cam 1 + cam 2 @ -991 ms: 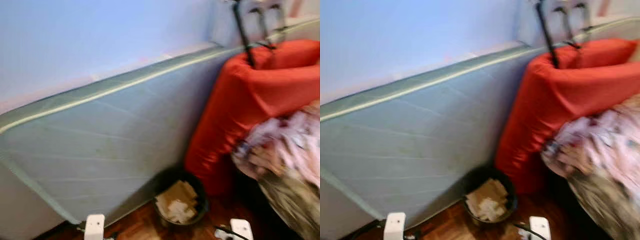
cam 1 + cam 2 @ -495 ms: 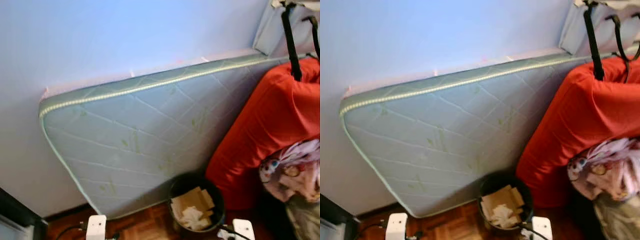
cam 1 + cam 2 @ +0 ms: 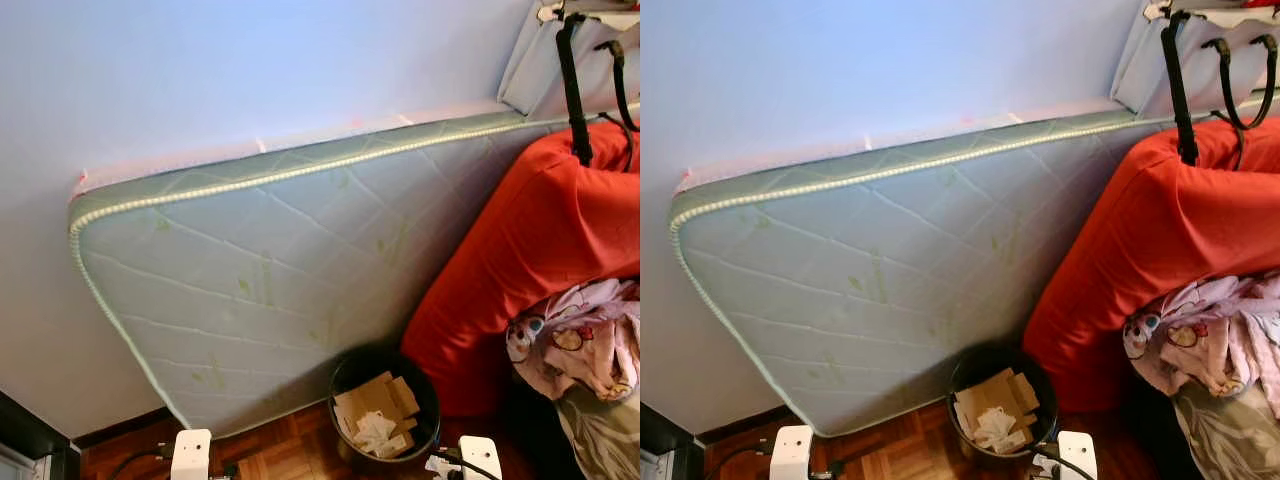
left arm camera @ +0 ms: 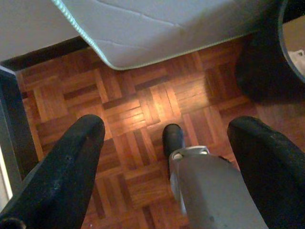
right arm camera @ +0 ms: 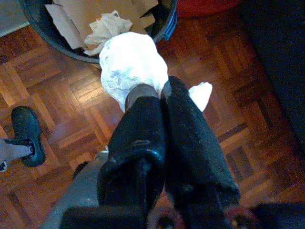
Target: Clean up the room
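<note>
while its two black fingers press together on a crumpled white tissue (image 5: 131, 67), the right gripper (image 5: 152, 98) hangs over the parquet floor (image 5: 57, 95), just beside the rim of the black wastebasket (image 3: 385, 405) that holds cardboard scraps and paper. the left gripper (image 4: 164, 143) hangs spread apart, grasping nothing. behind the bin a pale green mattress (image 3: 280, 270) leans against the wall, beside a red cushion (image 3: 530, 250).

Pale green mattress (image 3: 290, 280) leaning against blue wall (image 3: 250, 70); black bin (image 3: 385, 405) holding cardboard and paper, sitting beside red bag (image 3: 530, 260); patterned cloth (image 3: 580, 340) lying alongside.
</note>
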Available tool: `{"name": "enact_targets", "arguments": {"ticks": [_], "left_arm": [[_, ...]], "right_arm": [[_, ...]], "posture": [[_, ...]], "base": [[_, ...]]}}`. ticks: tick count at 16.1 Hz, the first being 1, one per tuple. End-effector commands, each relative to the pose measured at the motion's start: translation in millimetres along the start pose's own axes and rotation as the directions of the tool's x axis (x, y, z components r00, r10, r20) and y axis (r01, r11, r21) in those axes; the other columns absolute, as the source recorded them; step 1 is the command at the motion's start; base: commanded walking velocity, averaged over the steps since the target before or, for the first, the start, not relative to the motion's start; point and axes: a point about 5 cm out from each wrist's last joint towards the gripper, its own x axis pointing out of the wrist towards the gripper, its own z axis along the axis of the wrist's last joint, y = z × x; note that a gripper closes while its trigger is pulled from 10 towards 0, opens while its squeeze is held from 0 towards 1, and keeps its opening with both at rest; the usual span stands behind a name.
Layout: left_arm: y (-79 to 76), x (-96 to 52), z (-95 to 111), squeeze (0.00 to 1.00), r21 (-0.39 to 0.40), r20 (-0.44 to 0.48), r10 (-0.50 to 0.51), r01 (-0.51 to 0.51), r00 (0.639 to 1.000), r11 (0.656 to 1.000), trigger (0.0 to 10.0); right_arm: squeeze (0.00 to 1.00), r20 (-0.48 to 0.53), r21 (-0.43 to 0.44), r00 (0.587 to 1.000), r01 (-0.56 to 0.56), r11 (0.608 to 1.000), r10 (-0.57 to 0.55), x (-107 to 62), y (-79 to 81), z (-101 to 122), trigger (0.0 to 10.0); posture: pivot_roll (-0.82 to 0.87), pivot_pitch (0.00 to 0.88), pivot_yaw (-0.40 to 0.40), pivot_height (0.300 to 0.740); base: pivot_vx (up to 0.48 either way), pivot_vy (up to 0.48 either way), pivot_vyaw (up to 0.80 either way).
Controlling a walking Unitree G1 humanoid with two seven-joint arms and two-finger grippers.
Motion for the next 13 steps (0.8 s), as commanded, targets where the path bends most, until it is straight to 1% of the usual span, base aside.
{"name": "enact_targets", "arguments": {"ticks": [1,2,4,6,10,12,13], "left_arm": [[0.5,-0.5,-3,0.00,-0.007,-0.017,-0.005,0.005,1.000,1.000,10.0],[0.3,-0.5,-3,0.00,-0.006,-0.018,-0.006,0.006,1.000,1.000,10.0],[-1.4,-1.2,-6,0.00,-0.003,-0.029,-0.008,0.008,1.000,1.000,10.0],[-2.0,-1.5,-8,0.00,-0.001,-0.037,-0.009,0.009,0.999,1.000,10.0],[2.3,-1.5,-8,0.00,-0.002,-0.044,-0.007,0.007,0.999,1.000,10.0],[4.9,-1.3,-6,0.00,-0.005,-0.029,-0.005,0.004,1.000,1.000,10.0],[6.4,-0.7,-2,0.00,-0.003,-0.013,-0.006,0.005,1.000,1.000,10.0]], "right_arm": [[0.00,0.003,-0.008,1.000,-0.001,1.000,0.001,0.5,0.6,2,10.0],[0.00,0.013,-0.005,1.000,-0.002,1.000,0.002,0.5,0.7,3,10.0],[0.00,0.026,0.000,1.000,-0.003,1.000,0.003,0.5,0.8,4,10.0],[0.00,0.022,0.012,1.000,0.000,1.000,0.000,0.5,0.7,4,10.0],[0.00,0.023,0.012,1.000,0.000,1.000,0.000,0.7,1.5,4,10.0],[0.00,0.038,0.011,0.999,0.004,1.000,-0.004,1.2,1.6,8,10.0],[0.00,0.070,0.003,0.998,0.007,1.000,-0.008,2.3,1.9,16,10.0]], "posture": [[0.00,0.000,-0.047,0.740],[0.00,0.000,-0.047,0.740],[-0.01,0.000,-0.041,0.740],[-0.01,0.000,-0.041,0.740],[-0.01,0.000,-0.038,0.740],[-0.01,0.000,-0.037,0.740],[-0.01,0.000,-0.038,0.740]], "base": [[0.307,0.000,0.00],[0.300,0.000,0.00],[0.304,0.000,0.71],[0.304,0.000,0.00],[0.302,0.000,0.00],[0.000,0.000,0.00],[0.000,0.000,0.00]]}}
